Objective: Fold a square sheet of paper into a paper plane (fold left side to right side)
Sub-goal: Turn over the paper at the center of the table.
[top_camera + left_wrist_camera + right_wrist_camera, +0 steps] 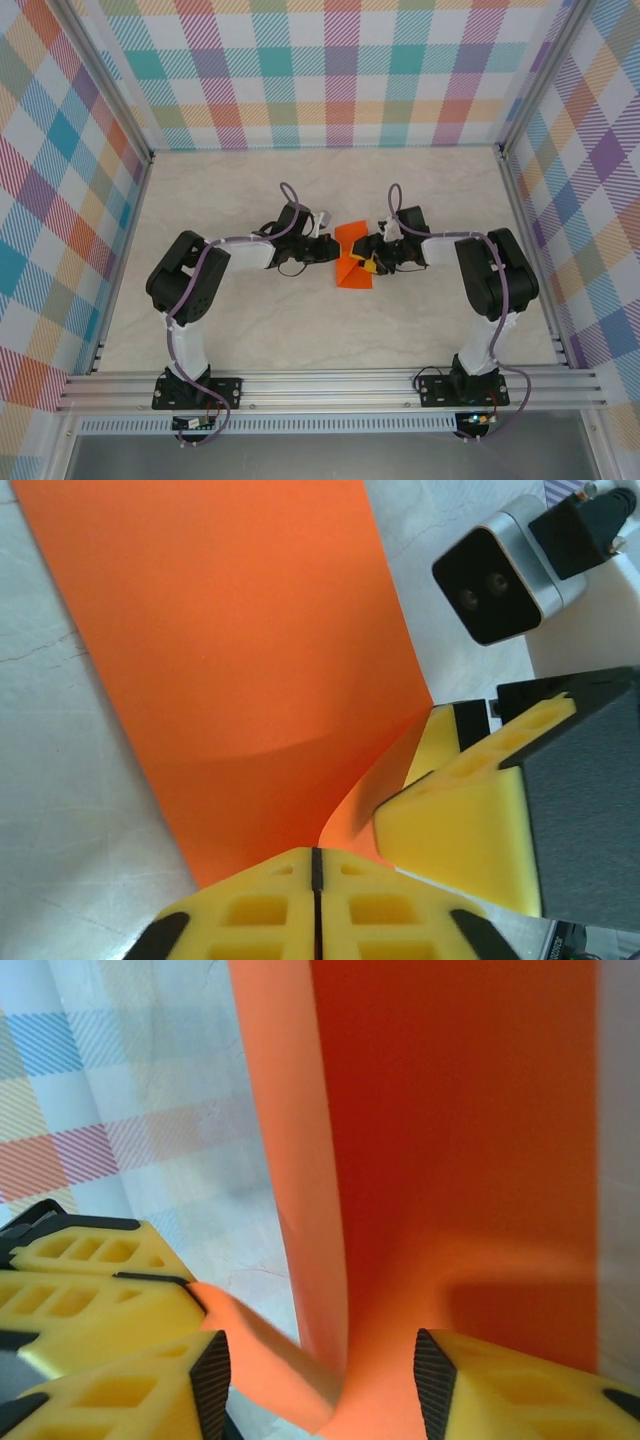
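Observation:
The orange sheet of paper (350, 240) lies mid-table between the two arms, its near part curled up. In the left wrist view the sheet (240, 650) lies flat on the table and its near corner rises into my left gripper (317, 852), whose yellow pads are pressed together on it. The right wrist view shows the same sheet (450, 1140) folded upward, with a lifted flap running to the left gripper's fingers (90, 1300). My right gripper (320, 1385) is open, and the raised paper stands between its fingers without being pinched.
The marble-patterned table top (250, 330) is bounded by plaid walls (330, 70) and an aluminium frame (330, 385) at the near edge. The right arm's wrist camera (500, 570) and yellow fingers (455, 825) sit close beside the left gripper.

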Action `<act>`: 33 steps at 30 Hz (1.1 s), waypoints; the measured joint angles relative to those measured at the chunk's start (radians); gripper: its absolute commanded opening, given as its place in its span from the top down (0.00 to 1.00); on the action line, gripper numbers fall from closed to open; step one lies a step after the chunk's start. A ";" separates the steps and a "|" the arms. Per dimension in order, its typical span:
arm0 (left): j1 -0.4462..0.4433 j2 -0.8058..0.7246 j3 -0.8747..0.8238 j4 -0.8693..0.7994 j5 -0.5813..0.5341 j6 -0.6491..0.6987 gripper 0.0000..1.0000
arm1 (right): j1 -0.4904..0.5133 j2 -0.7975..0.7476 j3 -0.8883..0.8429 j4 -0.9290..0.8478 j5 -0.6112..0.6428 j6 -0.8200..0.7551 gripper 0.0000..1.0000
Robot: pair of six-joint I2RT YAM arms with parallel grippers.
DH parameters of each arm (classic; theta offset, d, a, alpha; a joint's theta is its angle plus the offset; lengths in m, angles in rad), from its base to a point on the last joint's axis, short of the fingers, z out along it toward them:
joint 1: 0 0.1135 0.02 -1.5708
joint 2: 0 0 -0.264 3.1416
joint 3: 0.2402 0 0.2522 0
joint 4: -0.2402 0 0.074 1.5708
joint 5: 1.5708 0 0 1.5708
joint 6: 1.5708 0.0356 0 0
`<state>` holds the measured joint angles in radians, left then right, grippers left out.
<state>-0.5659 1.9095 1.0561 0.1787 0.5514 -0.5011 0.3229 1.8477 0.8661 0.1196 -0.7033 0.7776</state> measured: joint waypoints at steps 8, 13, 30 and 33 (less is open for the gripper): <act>0.011 -0.088 -0.057 -0.014 -0.034 0.003 0.43 | 0.005 0.040 0.008 0.060 -0.016 0.014 0.93; 0.026 -0.280 -0.143 -0.024 -0.075 -0.004 0.16 | 0.005 -0.029 -0.003 0.051 0.000 -0.023 1.00; 0.031 -0.588 -0.431 0.288 -0.015 -0.336 0.00 | -0.051 -0.465 -0.086 0.068 -0.058 -0.070 0.99; 0.017 -0.590 -0.432 0.348 -0.001 -0.378 0.00 | -0.051 -0.483 -0.086 0.085 -0.080 -0.040 0.99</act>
<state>-0.5491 1.3197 0.6243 0.5266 0.5507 -0.8791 0.2722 1.3643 0.7799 0.2050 -0.7830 0.7372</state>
